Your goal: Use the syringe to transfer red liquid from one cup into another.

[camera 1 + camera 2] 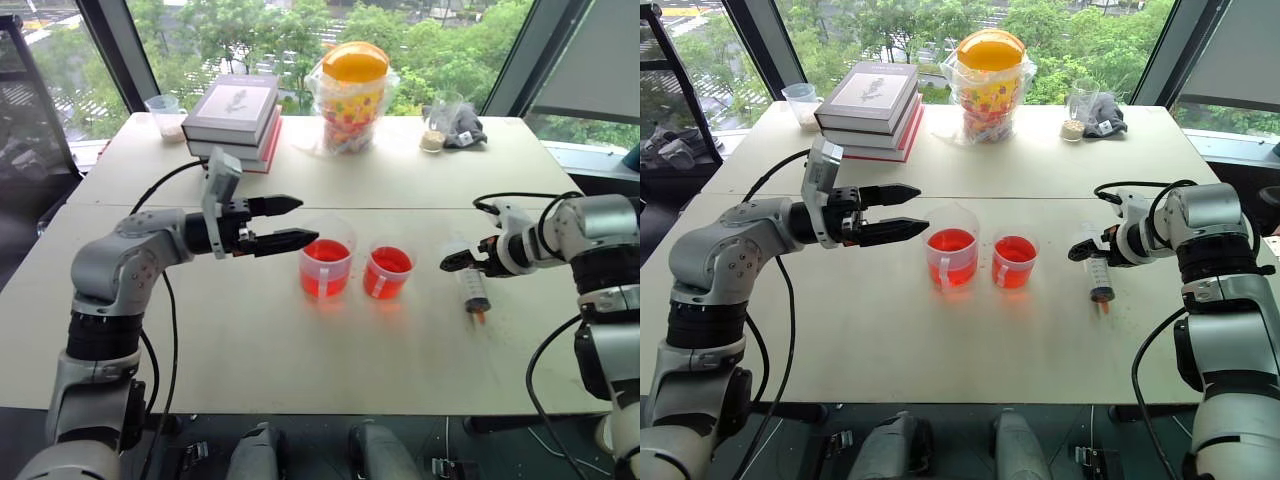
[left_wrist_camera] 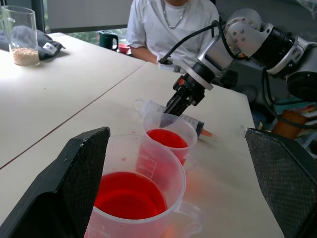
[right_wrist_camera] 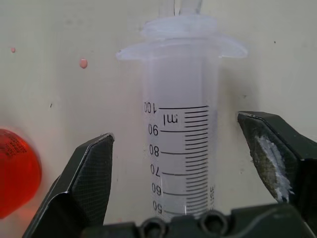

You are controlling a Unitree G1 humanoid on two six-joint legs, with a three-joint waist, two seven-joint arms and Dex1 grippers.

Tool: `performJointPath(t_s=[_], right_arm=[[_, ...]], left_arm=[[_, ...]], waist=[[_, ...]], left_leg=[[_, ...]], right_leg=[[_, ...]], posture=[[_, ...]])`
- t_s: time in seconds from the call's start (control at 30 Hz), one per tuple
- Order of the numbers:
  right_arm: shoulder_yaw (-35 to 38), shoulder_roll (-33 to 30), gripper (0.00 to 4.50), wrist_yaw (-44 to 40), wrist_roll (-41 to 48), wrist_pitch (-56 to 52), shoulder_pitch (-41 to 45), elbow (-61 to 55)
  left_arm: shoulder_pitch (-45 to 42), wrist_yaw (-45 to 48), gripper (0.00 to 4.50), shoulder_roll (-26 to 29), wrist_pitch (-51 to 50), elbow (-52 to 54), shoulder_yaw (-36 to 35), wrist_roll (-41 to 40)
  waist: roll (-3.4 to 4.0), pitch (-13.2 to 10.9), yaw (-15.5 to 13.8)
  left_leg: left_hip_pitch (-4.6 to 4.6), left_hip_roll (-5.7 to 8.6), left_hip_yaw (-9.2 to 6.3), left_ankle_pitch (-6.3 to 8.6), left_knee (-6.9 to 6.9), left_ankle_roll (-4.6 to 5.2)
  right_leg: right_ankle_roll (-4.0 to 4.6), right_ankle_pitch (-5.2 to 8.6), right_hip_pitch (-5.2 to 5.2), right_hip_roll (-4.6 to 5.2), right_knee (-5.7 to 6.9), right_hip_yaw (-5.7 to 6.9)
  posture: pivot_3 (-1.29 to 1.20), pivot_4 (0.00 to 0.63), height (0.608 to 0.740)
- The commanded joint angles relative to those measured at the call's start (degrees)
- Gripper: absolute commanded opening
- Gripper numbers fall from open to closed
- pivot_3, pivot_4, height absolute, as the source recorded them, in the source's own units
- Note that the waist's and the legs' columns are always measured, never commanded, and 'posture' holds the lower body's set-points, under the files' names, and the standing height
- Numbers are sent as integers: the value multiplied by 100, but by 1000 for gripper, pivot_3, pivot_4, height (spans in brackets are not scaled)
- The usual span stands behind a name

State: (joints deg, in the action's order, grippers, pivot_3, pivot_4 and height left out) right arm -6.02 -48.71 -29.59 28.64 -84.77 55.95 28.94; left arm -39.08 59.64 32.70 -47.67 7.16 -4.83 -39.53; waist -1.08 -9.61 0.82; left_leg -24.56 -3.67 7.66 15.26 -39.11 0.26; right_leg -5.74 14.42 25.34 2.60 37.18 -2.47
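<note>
One clear syringe, orange-tipped.

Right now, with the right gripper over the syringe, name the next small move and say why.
Probably lift the right gripper straight up and away. Its fingers stand open on either side of the syringe, which lies flat on the table beside the shorter cup. Both cups hold red liquid, so the syringe looks set down and released.
</note>
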Motion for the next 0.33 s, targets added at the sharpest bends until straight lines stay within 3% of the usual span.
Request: performJointPath(t_s=[0.03, 0.2, 0.33], right_arm=[[797, -667, 4484, -127, 315, -519, -297, -1755], [2286, -1572, 4484, -750, 1222, -668, -1540, -4475], [3541, -1858, 4484, -1460, 1969, -735, -2254, -5681]], left_arm=[[-40, 52, 4500, 166, 24, 215, -66, -138], [-15, 155, 4500, 342, 109, 213, 0, -100], [37, 262, 4500, 460, 225, 225, 130, -3]], waist=[[0, 0, -22], [-1, 0, -19], [-1, 0, 21]], left_leg=[[-1, 0, 0, 0, 1, 0], [-7, -1, -4, 2, 11, -1], [9, -2, -5, 2, 7, 0]], right_leg=[[0, 0, 1, 0, -1, 1], [-5, 4, 1, 1, -12, 9], [-5, 4, -7, 1, -9, 1]], posture=[[0, 150, 740], [0, 150, 740], [0, 150, 740]])
